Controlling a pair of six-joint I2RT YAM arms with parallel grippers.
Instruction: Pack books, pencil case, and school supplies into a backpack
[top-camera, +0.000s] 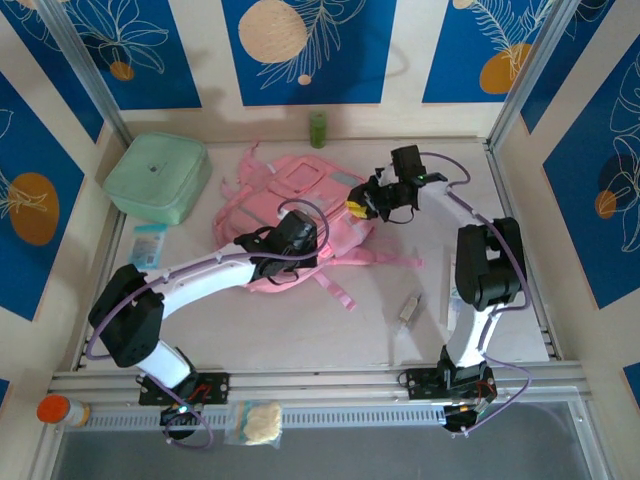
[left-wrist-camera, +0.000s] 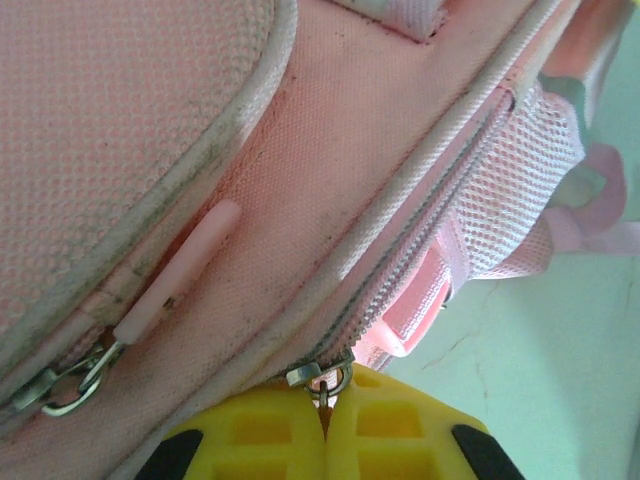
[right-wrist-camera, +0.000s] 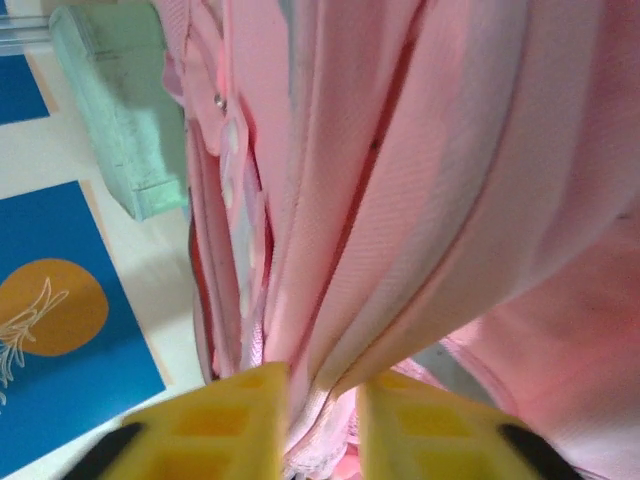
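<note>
Yellow fingertips of the left gripper (left-wrist-camera: 322, 425) sit at the bottom centre of the left wrist view. They are closed together on the metal ring of a zipper pull (left-wrist-camera: 322, 383).

1. Position of the backpack (top-camera: 310, 195): it lies flat at the centre of the table in the top view. The left gripper is at its lower-right part and the right gripper (right-wrist-camera: 322, 430) at its right edge.
2. Zipper axis: from the clamped pull, the zipper track (left-wrist-camera: 420, 230) runs diagonally away from the fingers, from bottom centre to upper right of the left wrist view. The teeth along it appear closed. Any opening stroke must follow this diagonal. A pull across it would likely only drag the fabric.
3. Right gripper: its fingers stand apart, with a fold of the pink fabric in the gap. The fold appears pinched rather than loose.
4. Second pull: a pale pink pull tab (left-wrist-camera: 175, 275) lies to the left on a separate track, untouched.
5. Loose supply: a clear-grey piece (top-camera: 408, 308) rests to the lower right of the backpack, nearer the right arm.
</note>
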